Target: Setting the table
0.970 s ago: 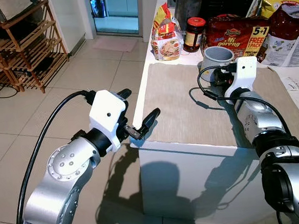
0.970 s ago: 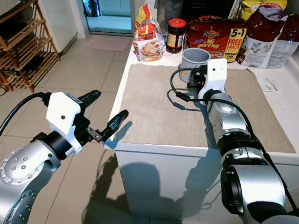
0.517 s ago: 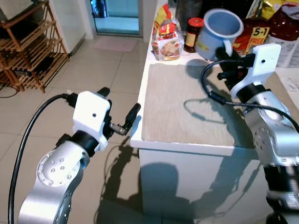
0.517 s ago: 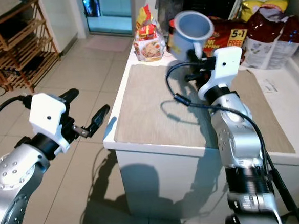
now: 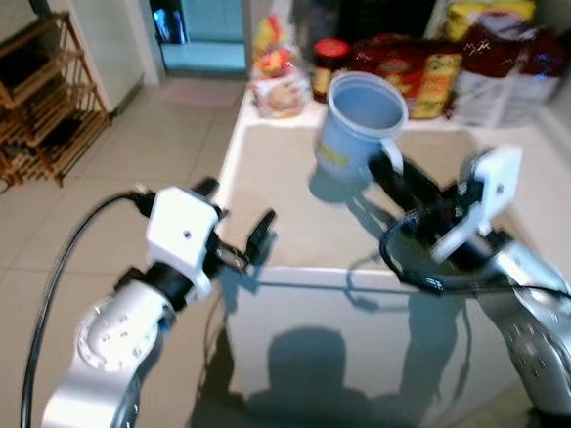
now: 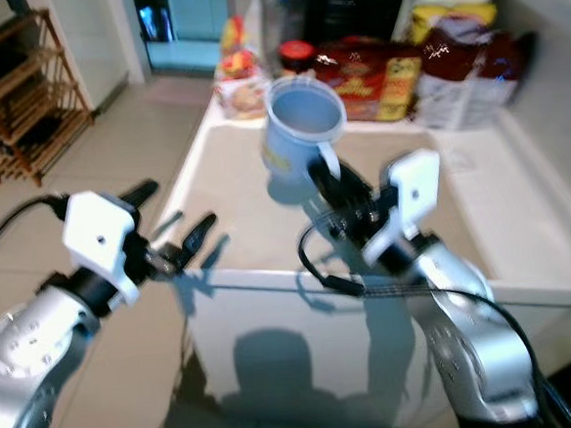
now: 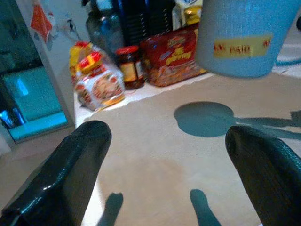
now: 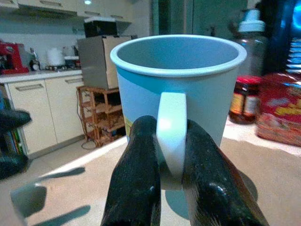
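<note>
A light blue mug (image 5: 358, 126) with a yellow label hangs upright in the air over the beige placemat (image 5: 283, 206) on the white counter. My right gripper (image 5: 386, 165) is shut on the mug's white handle (image 8: 171, 136), one black finger on each side of it. The mug's shadow (image 7: 203, 119) falls on the mat below. My left gripper (image 5: 236, 206) is open and holds nothing, just off the counter's front left corner. Its two fingers (image 7: 70, 174) frame the mat and the mug (image 7: 240, 37) in the left wrist view.
Along the back of the counter stand a red-lidded jar (image 5: 331, 59), a red noodle pack (image 5: 412, 63), a small snack bag (image 5: 278, 82) and larger bags (image 5: 495, 52). A wooden rack (image 5: 23, 105) stands on the tiled floor at the left.
The right gripper has lifted the mug off the back of the mat and carried it forward and higher over the mat. The head camera has shifted. The left gripper stays open near the corner.
</note>
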`<state>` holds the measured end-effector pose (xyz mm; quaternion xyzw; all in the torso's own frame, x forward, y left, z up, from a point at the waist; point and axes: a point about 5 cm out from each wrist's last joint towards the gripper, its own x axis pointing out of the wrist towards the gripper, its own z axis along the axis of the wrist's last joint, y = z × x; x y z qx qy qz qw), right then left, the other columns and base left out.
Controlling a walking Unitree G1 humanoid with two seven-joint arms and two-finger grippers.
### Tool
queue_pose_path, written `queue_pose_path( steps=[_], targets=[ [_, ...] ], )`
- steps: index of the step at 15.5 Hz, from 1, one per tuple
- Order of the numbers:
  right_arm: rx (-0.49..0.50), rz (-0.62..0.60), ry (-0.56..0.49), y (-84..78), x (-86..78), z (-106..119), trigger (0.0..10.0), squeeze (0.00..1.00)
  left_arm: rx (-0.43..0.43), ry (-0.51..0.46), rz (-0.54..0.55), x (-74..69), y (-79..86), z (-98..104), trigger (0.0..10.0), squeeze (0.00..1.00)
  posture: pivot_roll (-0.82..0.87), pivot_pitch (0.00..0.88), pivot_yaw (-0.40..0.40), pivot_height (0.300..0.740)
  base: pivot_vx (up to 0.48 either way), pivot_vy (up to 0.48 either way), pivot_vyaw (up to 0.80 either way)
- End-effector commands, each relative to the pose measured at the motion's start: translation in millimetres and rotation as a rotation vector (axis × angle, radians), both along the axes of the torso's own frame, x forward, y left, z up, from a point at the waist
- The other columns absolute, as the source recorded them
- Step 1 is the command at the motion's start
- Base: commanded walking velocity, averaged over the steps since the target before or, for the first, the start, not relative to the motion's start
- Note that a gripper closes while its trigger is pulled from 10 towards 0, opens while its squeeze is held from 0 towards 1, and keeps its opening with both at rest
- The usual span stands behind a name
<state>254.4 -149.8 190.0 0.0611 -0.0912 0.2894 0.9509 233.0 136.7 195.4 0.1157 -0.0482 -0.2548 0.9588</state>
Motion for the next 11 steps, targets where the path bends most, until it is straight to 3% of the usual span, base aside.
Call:
queue_pose_path(
  steps=[1, 6, 11],
  targets=[
    [0.011, 0.049, -0.028, 7.3, -3.8, 8, 10.0, 0.00, 0.010, -0.017, -0.013, -2.9, 1.1, 3, 10.0, 0.00, 0.09, 0.000, -0.035, 0.740, 0.000, -0.480, 0.00],
    [0.006, 0.089, 0.009, 12.9, -10.5, 4, 10.0, 0.00, 0.018, -0.016, -0.016, -2.3, 1.4, 3, 10.0, 0.00, 0.08, 0.000, -0.033, 0.740, 0.000, -0.480, 0.00],
    [0.009, 0.156, 0.035, 19.5, -17.9, -1, 10.0, 0.00, 0.019, -0.014, -0.019, -2.0, 4.3, 3, 10.0, 0.00, 0.08, 0.000, -0.032, 0.740, 0.000, -0.451, -0.80]
  ],
)
